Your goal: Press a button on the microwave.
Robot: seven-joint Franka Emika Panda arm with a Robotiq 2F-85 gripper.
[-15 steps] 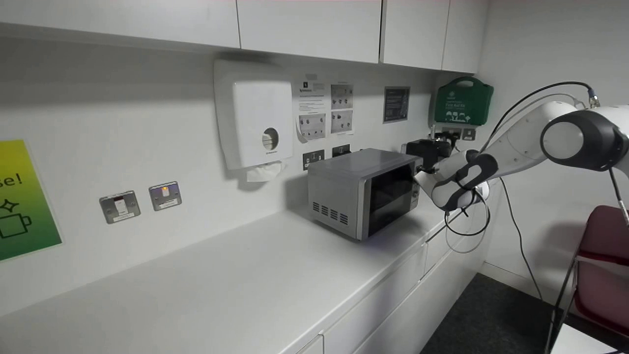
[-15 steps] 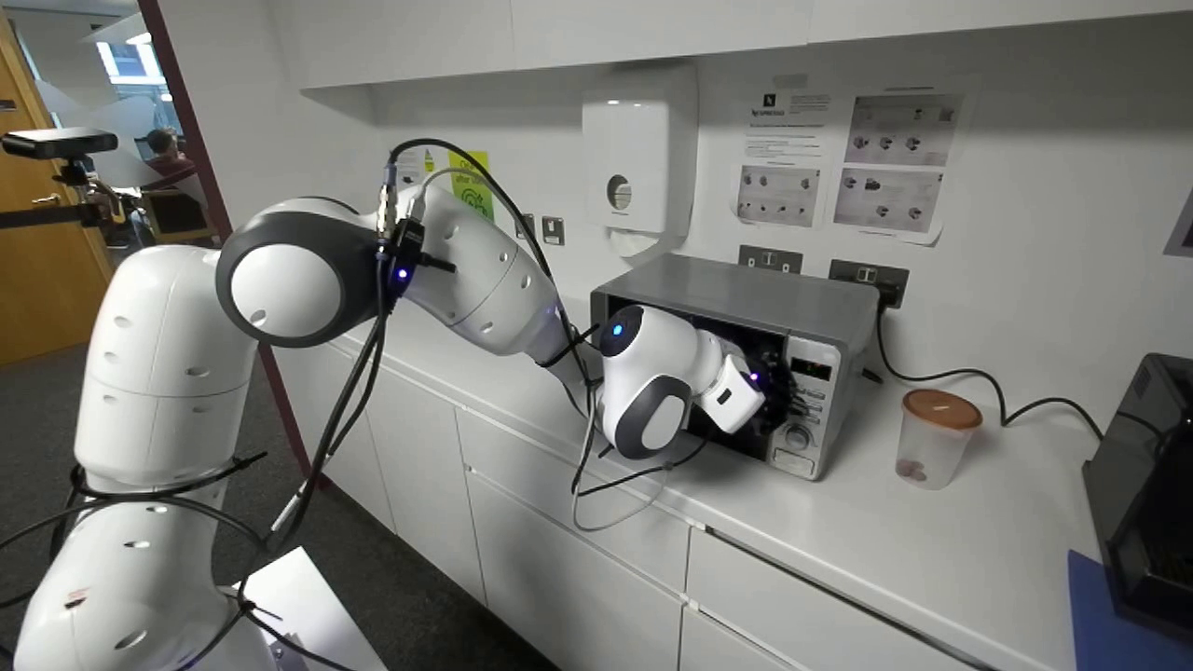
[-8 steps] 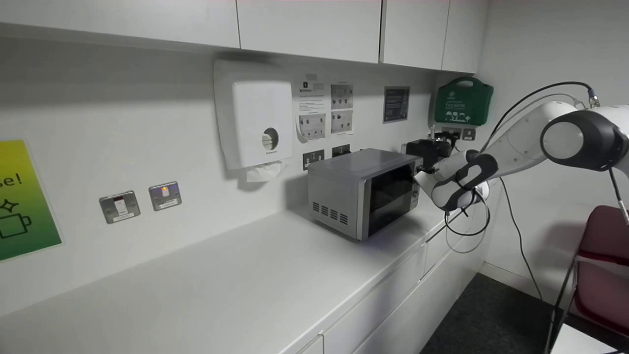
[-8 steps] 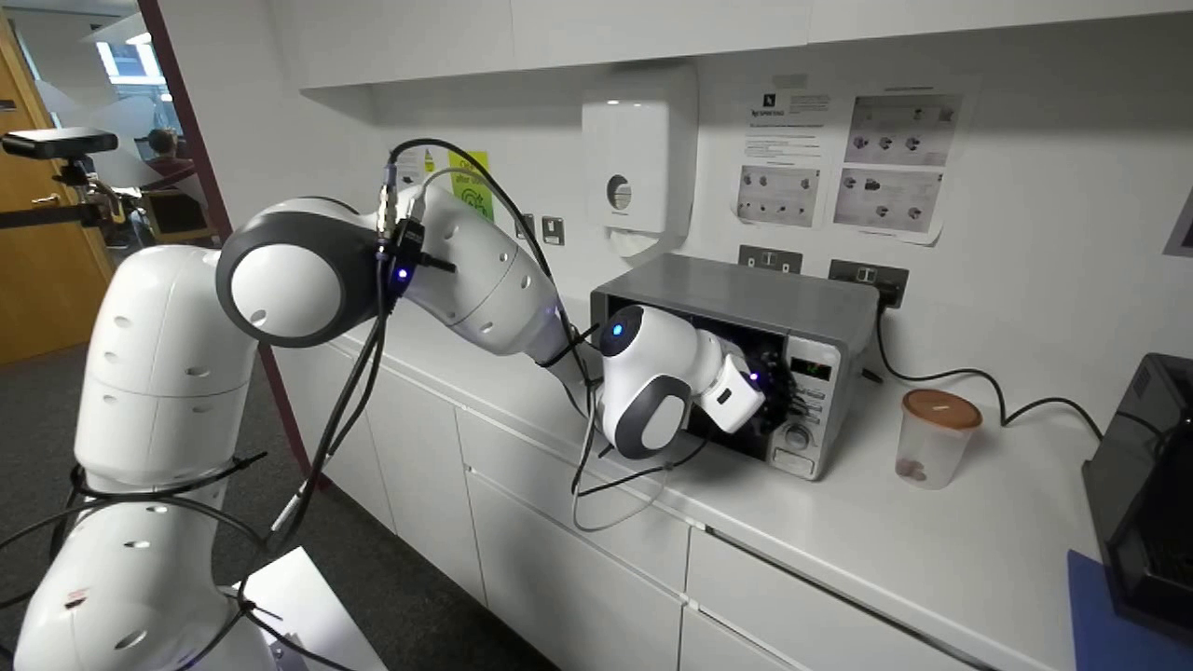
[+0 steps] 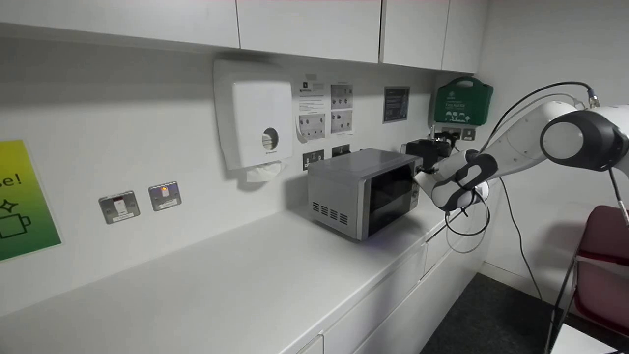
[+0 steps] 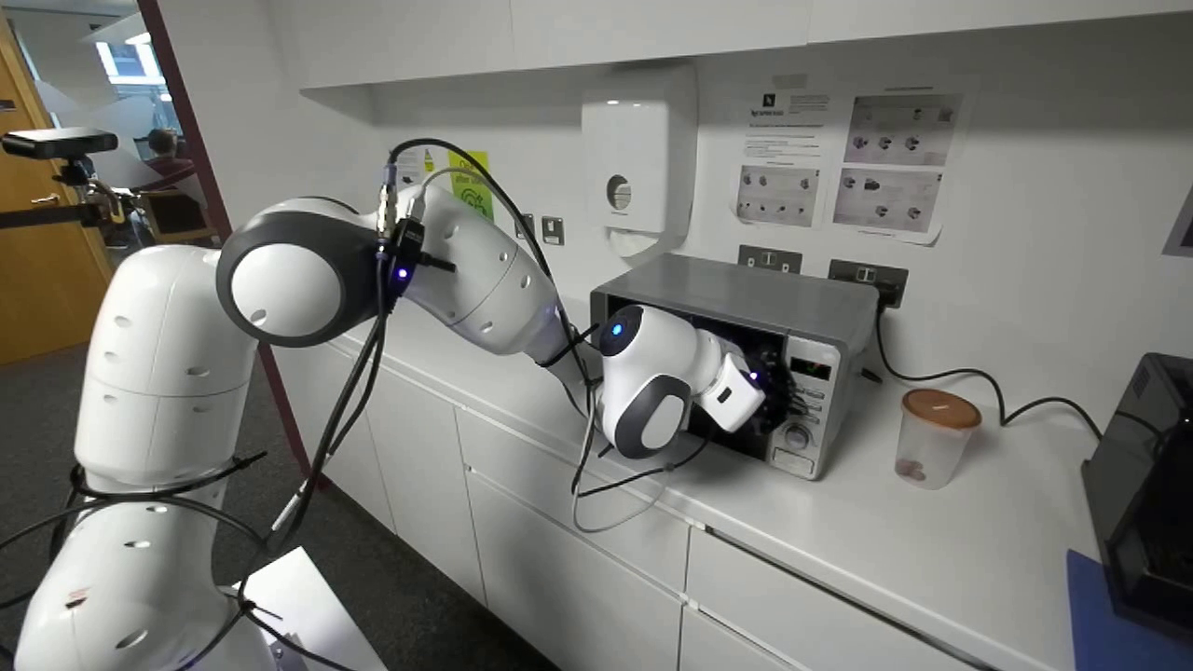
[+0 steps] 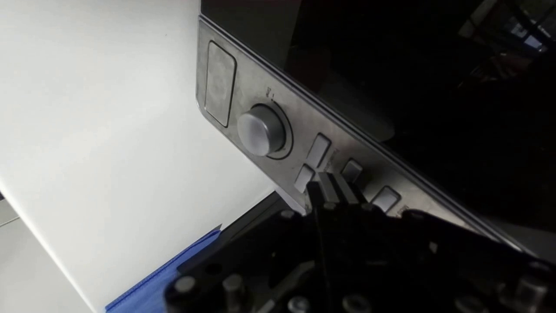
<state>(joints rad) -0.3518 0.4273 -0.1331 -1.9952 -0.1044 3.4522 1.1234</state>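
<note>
The grey-silver microwave (image 5: 339, 189) stands on the counter against the wall; it also shows in an exterior view (image 6: 746, 284). Its door is shut. Its narrow control panel (image 6: 809, 457) has a display (image 6: 811, 369), a round knob (image 7: 260, 130) and several small buttons. My gripper (image 7: 333, 184) is shut and empty, its two fingertips side by side in front of the panel among the buttons. One button (image 7: 305, 178) lies just left of the tips, another (image 7: 352, 170) just right. I cannot tell whether the tips touch one. In an exterior view the black gripper (image 6: 775, 391) partly covers the panel's edge.
A clear tub with a brown lid (image 6: 935, 447) stands right of the microwave. A black machine (image 6: 1151, 485) and a blue sheet (image 6: 1092, 615) lie farther right. A white dispenser (image 6: 638, 149) hangs on the wall. Cables (image 6: 615, 522) loop below the wrist.
The arm and gripper show no visible motion. The microwave's display showed green digits half a second ago and looks dim now.
</note>
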